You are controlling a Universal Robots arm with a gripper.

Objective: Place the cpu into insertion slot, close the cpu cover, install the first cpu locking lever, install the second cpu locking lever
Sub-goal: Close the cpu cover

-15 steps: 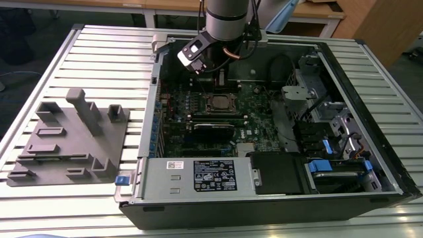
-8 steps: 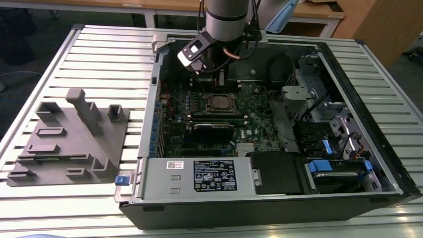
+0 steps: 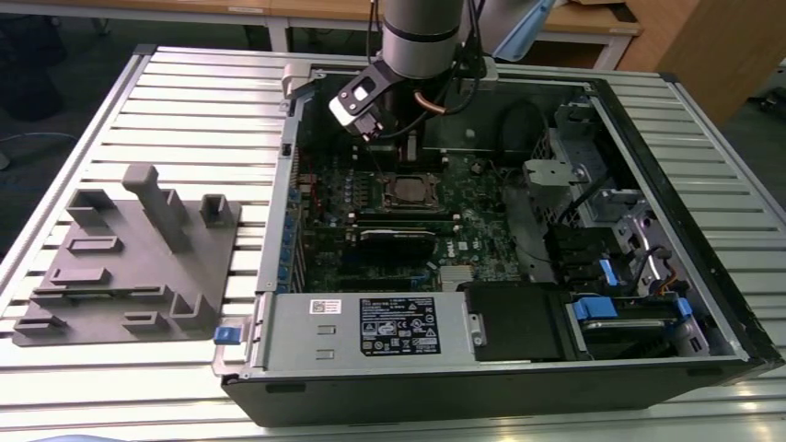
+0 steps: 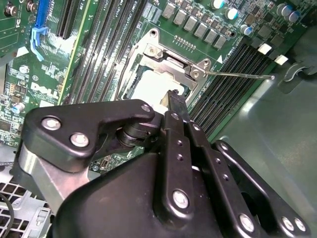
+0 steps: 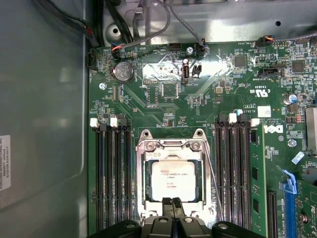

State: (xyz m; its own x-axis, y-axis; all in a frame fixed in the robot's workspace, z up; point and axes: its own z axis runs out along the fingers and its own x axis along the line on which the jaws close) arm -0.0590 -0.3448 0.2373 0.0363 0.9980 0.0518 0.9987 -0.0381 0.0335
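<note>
The cpu point(image 5: 173, 181) point(image 4: 148, 87) lies flat in the insertion slot point(image 3: 406, 191) on the green board. Its pale metal top shows through the cut-out of the cpu cover point(image 5: 171, 145) point(image 4: 168, 57), which lies down over it. One thin wire locking lever point(image 5: 213, 181) point(image 4: 242, 75) stands off the socket at an angle, unlatched. My gripper point(image 5: 171, 203) point(image 4: 176, 99) is shut with nothing between its fingers. Its tips hang over the socket edge nearest the wrist, at the rim of the cpu. In the exterior view the arm point(image 3: 418, 37) reaches down into the open computer case.
Black memory slots point(image 5: 111, 173) point(image 5: 237, 168) flank the socket on both sides. The grey case wall point(image 5: 44, 124) is close beside the board. A power supply point(image 3: 368, 327) and drive bays point(image 3: 614, 230) fill the case's other end. A grey fixture block point(image 3: 135, 258) lies on the slatted table.
</note>
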